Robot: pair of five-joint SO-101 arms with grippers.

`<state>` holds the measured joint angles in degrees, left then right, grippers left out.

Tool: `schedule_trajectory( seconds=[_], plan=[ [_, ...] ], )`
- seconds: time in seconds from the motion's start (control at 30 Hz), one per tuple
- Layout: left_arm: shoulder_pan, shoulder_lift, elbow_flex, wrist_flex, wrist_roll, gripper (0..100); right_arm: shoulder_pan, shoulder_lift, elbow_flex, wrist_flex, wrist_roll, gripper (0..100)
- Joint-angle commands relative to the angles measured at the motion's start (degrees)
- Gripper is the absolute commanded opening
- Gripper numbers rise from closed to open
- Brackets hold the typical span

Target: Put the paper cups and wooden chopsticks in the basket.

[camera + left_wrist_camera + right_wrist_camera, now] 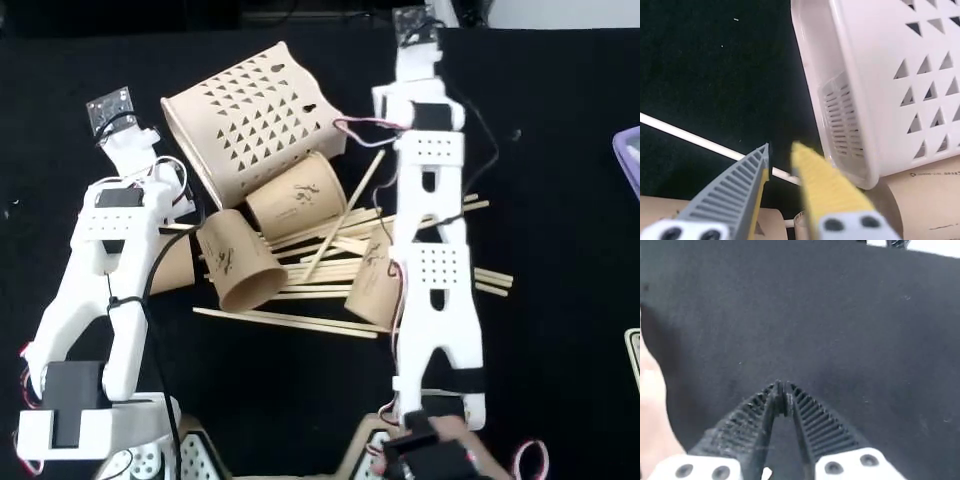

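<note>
Now | basket (250, 115) on side | cups (297, 197), chopsticks (290, 321) beside | right tool (782, 388) closed

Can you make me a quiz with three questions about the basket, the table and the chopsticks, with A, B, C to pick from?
1. The beige plastic basket with triangle holes is: A upright; B lying on its side; C upside down.
2. The table is: A black; B red; C white.
3. The thin wooden chopsticks are: A inside the basket; B scattered on the table among the brown paper cups; C stacked on a shelf.

Answers: B, its holed wall faces up. A, it is dark all around. B, they lie loose between the cups.
</note>
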<state>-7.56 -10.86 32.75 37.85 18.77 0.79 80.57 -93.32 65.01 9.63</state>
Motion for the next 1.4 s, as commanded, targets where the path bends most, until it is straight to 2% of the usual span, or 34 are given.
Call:
schedule_trajectory(
  seconds=[0.0, 0.2, 0.33, 0.73, 1.03, 1.37],
  plan=[
    [0.75, -0.18, -0.31, -1.05, 0.35, 19, -1.85, -1.63, -2.42, 2.2, 2.02, 1.1],
    [0.66, 4.13, -0.92, -1.14, 0.35, 20, -5.36, -2.15, -2.51, 11.08, 13.36, 1.1],
    [0.22, 5.19, -0.4, -2.81, 0.35, 20, -6.86, -4.97, -2.42, 17.49, 16.44, 1.1],
    [0.13, 4.13, -0.31, -2.64, 0.18, 20, -8.79, -9.98, -2.24, 35.6, 16.62, 1.1],
    [0.4, 4.22, -0.31, -2.64, 0.0, 20, -7.3, -12.35, -2.24, 35.96, 16.0, 1.1],
    [0.22, 4.22, -0.66, -2.64, 0.18, 20, -0.09, -28.62, -1.89, 36.31, 7.03, 1.1]
  ],
)
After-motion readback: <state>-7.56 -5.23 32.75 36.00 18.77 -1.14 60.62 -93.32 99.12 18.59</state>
